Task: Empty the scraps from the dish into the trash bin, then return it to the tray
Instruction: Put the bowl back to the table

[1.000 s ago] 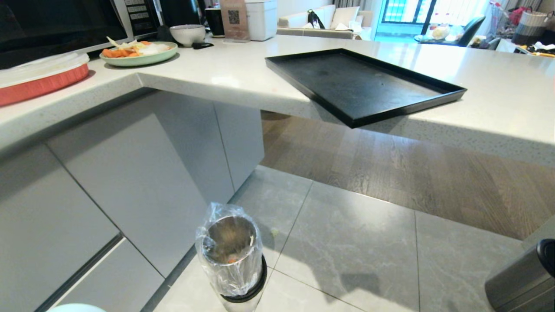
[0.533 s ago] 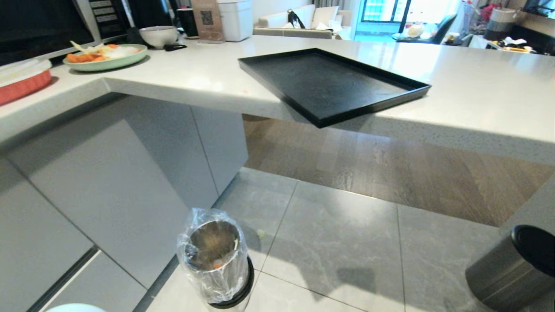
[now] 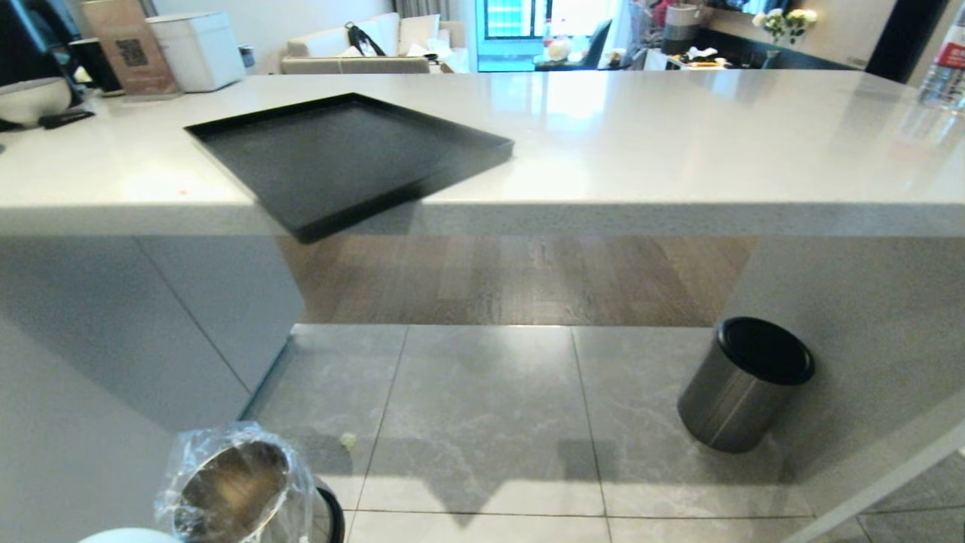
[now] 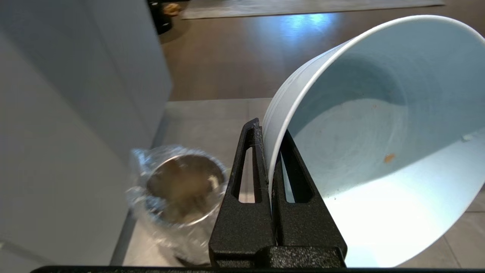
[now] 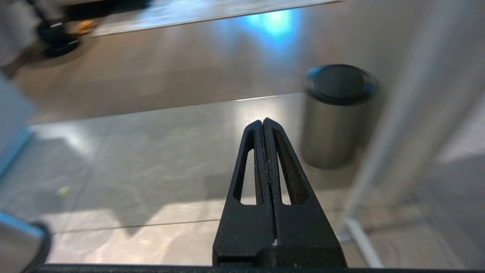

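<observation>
While clamped on the rim of the dish (image 4: 379, 144), left end effector (image 4: 272, 151): fingers nearly together, one inside the wall, one outside. Dish tipped on its side, mouth open to the camera, almost bare inside, only a few tiny orange specks of scraps (image 4: 388, 157) stuck to the glaze. Pale rim of the dish (image 3: 128, 535) just showing at the near left edge of the head view. Trash bin (image 3: 237, 494) on the grey floor tiles at near left, beside the cabinet front, lined with a crinkled clear bag; contents too blurred to make out in the left wrist view (image 4: 180, 187). One small pale-green bit (image 3: 347, 440) on the floor just right of the bin. Right end effector (image 5: 264, 125): pinched fully together, gripping nothing, above the floor tiles. Tray (image 3: 347, 154) bare on the worktop (image 3: 678, 143) at far left, near corner jutting past the edge. Dark grey cylinder (image 3: 742, 385) with a black lid on the floor at right, well apart from the trash bin.
</observation>
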{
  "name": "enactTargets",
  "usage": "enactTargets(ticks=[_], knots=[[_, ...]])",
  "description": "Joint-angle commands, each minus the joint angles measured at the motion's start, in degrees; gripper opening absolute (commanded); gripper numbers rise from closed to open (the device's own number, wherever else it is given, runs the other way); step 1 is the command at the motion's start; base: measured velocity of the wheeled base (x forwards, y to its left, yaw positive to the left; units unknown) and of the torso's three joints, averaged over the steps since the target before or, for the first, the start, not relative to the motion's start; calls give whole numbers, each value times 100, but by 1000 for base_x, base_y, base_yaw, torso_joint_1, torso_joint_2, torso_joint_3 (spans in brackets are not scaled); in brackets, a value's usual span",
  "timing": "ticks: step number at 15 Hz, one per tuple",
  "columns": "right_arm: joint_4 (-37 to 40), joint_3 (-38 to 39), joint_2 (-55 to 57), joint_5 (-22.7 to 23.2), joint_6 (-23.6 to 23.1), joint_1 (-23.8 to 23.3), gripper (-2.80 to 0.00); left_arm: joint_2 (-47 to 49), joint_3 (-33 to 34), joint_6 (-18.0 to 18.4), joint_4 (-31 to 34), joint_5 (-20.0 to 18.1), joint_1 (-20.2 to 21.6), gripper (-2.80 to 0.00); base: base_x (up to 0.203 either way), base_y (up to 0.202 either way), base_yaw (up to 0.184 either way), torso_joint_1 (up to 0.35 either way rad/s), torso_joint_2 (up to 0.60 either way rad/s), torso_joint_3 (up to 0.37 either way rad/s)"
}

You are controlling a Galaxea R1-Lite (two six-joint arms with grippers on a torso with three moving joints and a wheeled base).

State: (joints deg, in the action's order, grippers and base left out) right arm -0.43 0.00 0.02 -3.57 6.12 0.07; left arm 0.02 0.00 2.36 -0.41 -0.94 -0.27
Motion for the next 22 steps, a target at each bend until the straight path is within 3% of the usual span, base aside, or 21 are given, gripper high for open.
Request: enactTargets(ticks=[1, 4, 22], knots=[[-1, 0, 2, -3, 3, 1, -280, -2, 0, 1, -2, -7, 0, -280, -3, 11, -177, -3, 2, 0], [-1, 0, -2, -3, 3, 1, -280, -1, 0, 1, -2, -9, 0, -280, -1, 5, -133, 3, 2, 1], [-1, 0, -2, -3, 3, 1, -280, -2, 0, -8, -2, -12, 0, -280, 0, 0, 0, 0, 0, 0]])
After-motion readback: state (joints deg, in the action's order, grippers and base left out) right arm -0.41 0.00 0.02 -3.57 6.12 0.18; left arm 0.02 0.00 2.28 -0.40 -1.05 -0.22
